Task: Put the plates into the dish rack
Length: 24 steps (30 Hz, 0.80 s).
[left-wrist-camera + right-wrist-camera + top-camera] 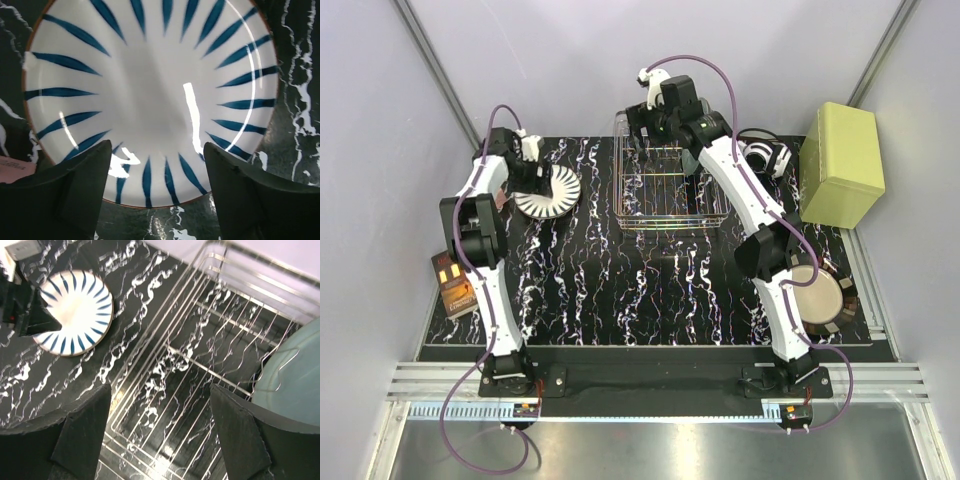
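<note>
The striped plate (150, 90) lies flat on the black marbled table (620, 290), far left. The left gripper (156, 185) hangs just over the plate's rim with its fingers (75, 195) spread wide, one to each side, pinching nothing. The rack (665, 222) stands at the far middle of the table. A pale plate (295, 385) stands on edge among its wires. The right gripper (159, 430) hovers over the rack's far end, beside that plate, fingers (250, 440) spread and empty. A beige plate (820, 300) lies flat near right, partly hidden by the right arm. A yellow-green box (840, 162) sits far right.
</note>
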{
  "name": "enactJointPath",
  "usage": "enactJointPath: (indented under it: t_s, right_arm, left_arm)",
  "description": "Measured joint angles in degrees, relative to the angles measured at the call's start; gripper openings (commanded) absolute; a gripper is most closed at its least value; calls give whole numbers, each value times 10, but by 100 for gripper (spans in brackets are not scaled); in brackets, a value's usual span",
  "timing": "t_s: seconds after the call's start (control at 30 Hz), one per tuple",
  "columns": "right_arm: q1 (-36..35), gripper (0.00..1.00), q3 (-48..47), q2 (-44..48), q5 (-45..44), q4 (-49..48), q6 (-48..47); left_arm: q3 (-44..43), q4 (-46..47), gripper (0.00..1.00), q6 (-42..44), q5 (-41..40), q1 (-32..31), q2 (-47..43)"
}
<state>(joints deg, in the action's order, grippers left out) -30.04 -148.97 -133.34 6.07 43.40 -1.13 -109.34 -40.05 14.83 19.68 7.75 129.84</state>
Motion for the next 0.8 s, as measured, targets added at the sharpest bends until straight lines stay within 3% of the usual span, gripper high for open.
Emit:
enactJointPath:
  t_s: [0.13, 0.37, 0.57, 0.8]
  right_arm:
    - [0, 87, 9, 0, 2, 13, 0]
    - [1, 87, 14, 0, 7, 19, 1]
    - [1, 86, 14, 0, 7, 19, 2]
    - [1, 87, 20, 0, 6, 19, 2]
  left_arm:
    - [67, 2, 82, 46, 33, -9, -44]
    - [194, -7, 75, 157, 20, -65, -140]
    - [213, 12, 74, 192, -28, -78, -142]
    - [201, 58, 65, 199, -99, -84, -114]
